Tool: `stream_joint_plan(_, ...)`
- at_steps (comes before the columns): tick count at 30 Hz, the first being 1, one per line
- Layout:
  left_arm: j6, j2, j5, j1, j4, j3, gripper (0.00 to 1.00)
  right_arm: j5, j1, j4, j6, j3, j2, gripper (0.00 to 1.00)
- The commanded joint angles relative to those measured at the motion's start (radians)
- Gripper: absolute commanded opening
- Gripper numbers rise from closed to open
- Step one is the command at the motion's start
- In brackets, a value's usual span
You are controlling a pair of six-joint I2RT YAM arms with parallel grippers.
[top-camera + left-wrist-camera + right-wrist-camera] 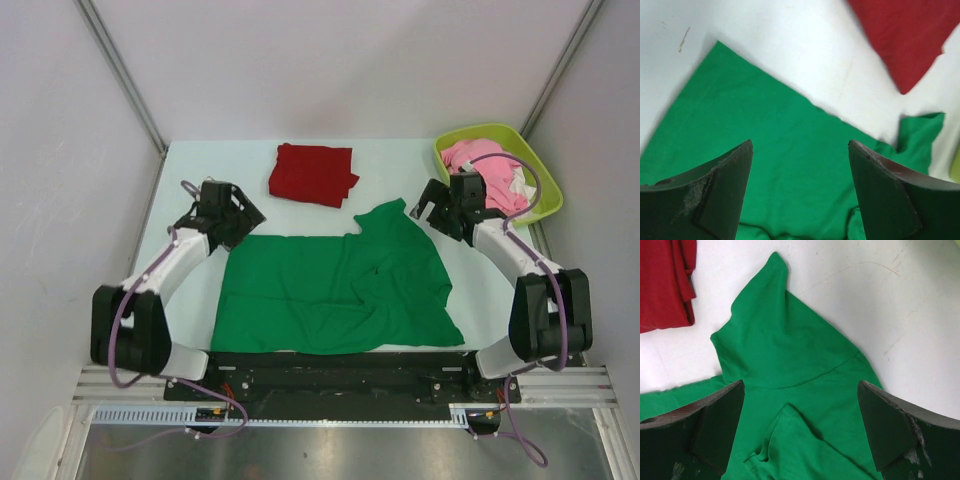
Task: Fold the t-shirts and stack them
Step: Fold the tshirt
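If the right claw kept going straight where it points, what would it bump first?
Most likely the green t-shirt: it lies straight ahead, framed by the open fingers of the right gripper, though how far off is unclear.

Bare counter (215,165) lies open at the far left corner and in the narrow strip between the folded dark red t-shirt (313,174) and the spread green t-shirt (335,290), while a lime basket (548,180) heaped with clothes blocks the far right corner.
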Motion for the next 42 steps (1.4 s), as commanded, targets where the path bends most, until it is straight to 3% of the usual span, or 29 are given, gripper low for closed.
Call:
stream_joint_plan(1, 0.133, 0.169, 0.130, 0.077, 0.002, 0.096, 0.79, -0.122, -0.033, 0.103, -0.049, 0.077, 0.065, 0.99)
stream_joint_plan(2, 0.139, 0.197, 0.123, 0.096, -0.009, 0.111, 0.71, -0.124, -0.034, 0.112, -0.048, 0.083, 0.075, 0.99)
stream_joint_plan(7, 0.195, 0.324, 0.037, 0.119, -0.021, 0.192, 0.56, -0.157, -0.037, 0.139, -0.029, 0.085, 0.113, 0.98)
stream_joint_plan(19, 0.290, 0.519, -0.055, 0.165, -0.084, 0.304, 0.49, -0.211, -0.036, 0.204, -0.005, 0.090, 0.181, 0.97)
stream_joint_plan(29, 0.512, 0.494, -0.095, 0.166, -0.093, 0.333, 0.59, -0.233, -0.024, 0.218, -0.014, 0.090, 0.184, 0.97)
stream_joint_plan(39, 0.544, 0.488, 0.059, 0.166, 0.022, 0.264, 0.62, -0.230, -0.013, 0.210, -0.018, 0.090, 0.200, 0.97)
stream_joint_plan(42, 0.549, 0.502, 0.110, 0.162, 0.028, 0.266, 0.59, -0.234, -0.016, 0.212, -0.018, 0.090, 0.204, 0.97)
